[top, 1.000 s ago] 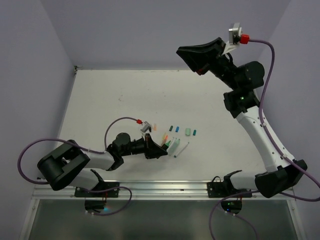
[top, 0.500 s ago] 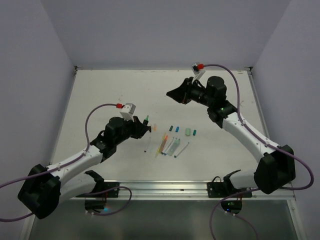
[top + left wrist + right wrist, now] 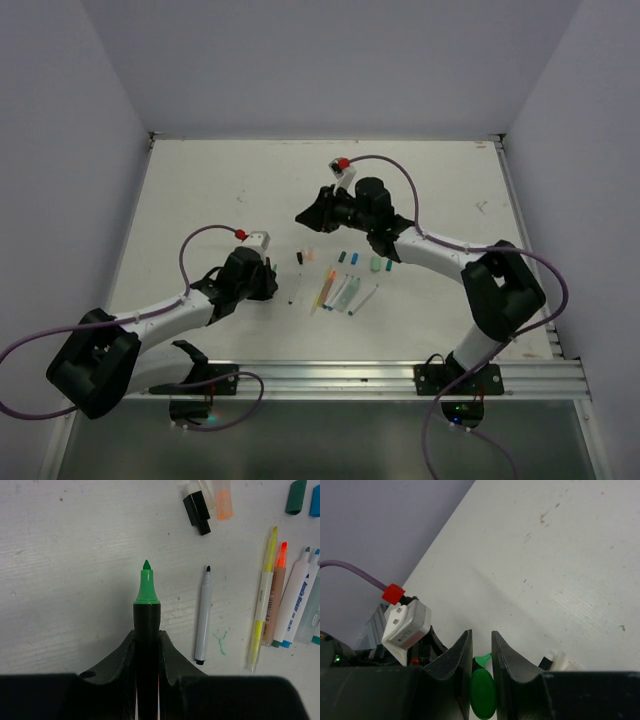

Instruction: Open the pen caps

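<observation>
The right claw (image 3: 481, 641) is pressed in on a bright green plastic cap (image 3: 482, 695), which sits wedged between its two fingers. In the right wrist view the cap shows end-on as a rounded oval, so its long axis runs roughly along the fingers. In the top view this claw (image 3: 306, 215) hangs over the middle of the white tabletop (image 3: 200, 200), just far of the row of loose caps.

The left claw (image 3: 147, 636) pinches a black-barrelled marker with a bare green nib (image 3: 147, 615). The marker's long axis lies in line with the fingers, and the nib sticks out past the fingertips, pointing toward the far side. In the top view the left claw (image 3: 268, 284) is low over the tabletop, left of the laid-out pens.

Far and right of the nib lie a stubby black cap (image 3: 197, 512) and, just beside it, a translucent orange cap (image 3: 223, 497). Further right lie a dark green cap (image 3: 296, 495) and a blue cap (image 3: 315, 502), then a pale mint cap (image 3: 376, 264), each with its long axis roughly near to far.

A thin white pen with a black tip (image 3: 202, 615) lies right of the marker with its tip toward the far side. A yellow highlighter (image 3: 264, 600) and an orange highlighter (image 3: 276, 595) lie side by side beyond it
</observation>
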### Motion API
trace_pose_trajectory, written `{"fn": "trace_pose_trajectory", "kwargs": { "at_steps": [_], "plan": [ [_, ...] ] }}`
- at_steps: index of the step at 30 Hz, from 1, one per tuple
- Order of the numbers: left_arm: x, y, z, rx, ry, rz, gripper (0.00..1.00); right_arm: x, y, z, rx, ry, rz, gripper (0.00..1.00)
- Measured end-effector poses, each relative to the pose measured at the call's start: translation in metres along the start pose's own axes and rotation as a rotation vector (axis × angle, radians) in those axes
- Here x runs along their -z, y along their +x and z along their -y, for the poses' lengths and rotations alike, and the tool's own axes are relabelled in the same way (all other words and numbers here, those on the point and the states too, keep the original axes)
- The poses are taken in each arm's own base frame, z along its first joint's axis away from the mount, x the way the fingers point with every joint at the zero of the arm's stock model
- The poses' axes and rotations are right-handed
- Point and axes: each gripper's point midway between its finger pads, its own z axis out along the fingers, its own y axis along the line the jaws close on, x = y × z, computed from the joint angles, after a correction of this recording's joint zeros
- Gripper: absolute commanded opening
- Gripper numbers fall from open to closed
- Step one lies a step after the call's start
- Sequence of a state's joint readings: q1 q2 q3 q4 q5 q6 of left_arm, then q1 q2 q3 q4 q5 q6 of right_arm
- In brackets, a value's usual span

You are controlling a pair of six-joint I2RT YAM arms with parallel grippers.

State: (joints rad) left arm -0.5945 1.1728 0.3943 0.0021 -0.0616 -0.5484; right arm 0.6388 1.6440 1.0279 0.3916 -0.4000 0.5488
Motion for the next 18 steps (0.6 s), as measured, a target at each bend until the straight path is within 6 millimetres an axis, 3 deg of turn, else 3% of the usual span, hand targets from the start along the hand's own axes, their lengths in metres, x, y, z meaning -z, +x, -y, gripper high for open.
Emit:
{"fn": "trace_pose_trajectory", "kwargs": {
  "at_steps": [12, 18],
  "plan": [
    [-0.002, 0.009, -0.005, 0.008, -0.005, -0.009, 0.33, -0.062, 0.088, 0.027, -0.072, -0.013, -0.107, 0.00],
    [-0.002, 0.005, -0.004, 0.016, -0.003, 0.010, 0.54, -0.078, 0.103, 0.033, -0.081, -0.027, -0.109, 0.00]
  ]
}}
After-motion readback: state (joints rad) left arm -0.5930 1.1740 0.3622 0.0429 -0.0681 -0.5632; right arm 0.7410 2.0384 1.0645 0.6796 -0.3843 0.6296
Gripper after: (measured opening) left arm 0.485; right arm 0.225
